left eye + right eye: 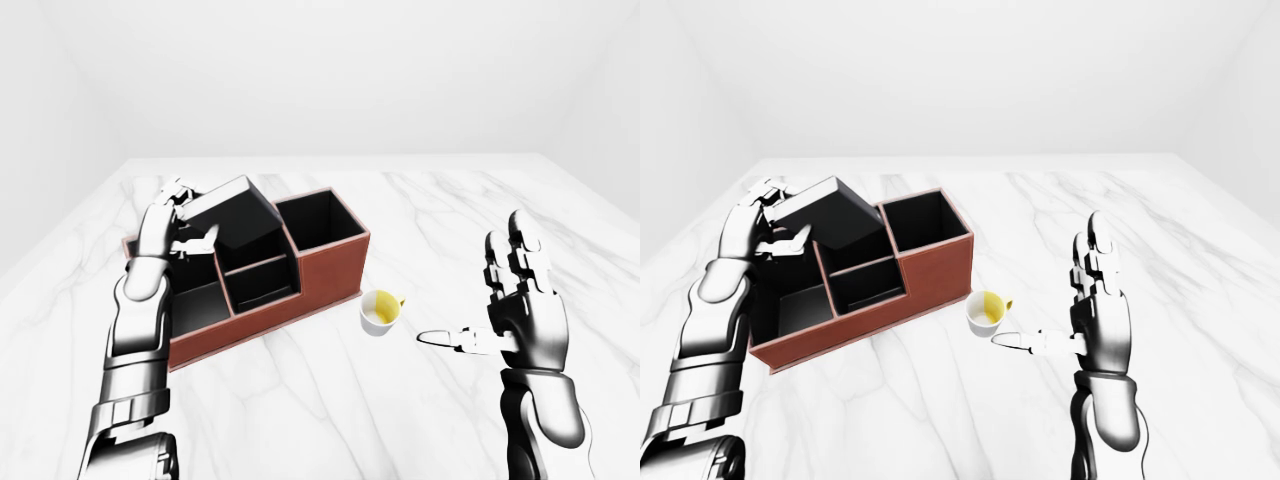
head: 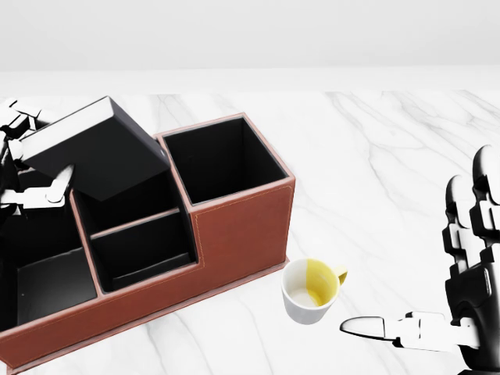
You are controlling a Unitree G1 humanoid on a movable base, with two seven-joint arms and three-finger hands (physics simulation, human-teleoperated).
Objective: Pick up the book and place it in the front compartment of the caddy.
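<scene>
A white marble tabletop is spreading out under plain white walls. The left hand is gripping the black book, tilted over the brown caddy — above its left compartments. The right hand is hovering open, empty, near the yellow-and-white mug — bare marble lying all around.

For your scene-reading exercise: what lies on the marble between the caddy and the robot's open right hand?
A white cup with a yellow inside stands there, close beside the caddy corner and left of the right hand in the head view; otherwise bare marble.
</scene>
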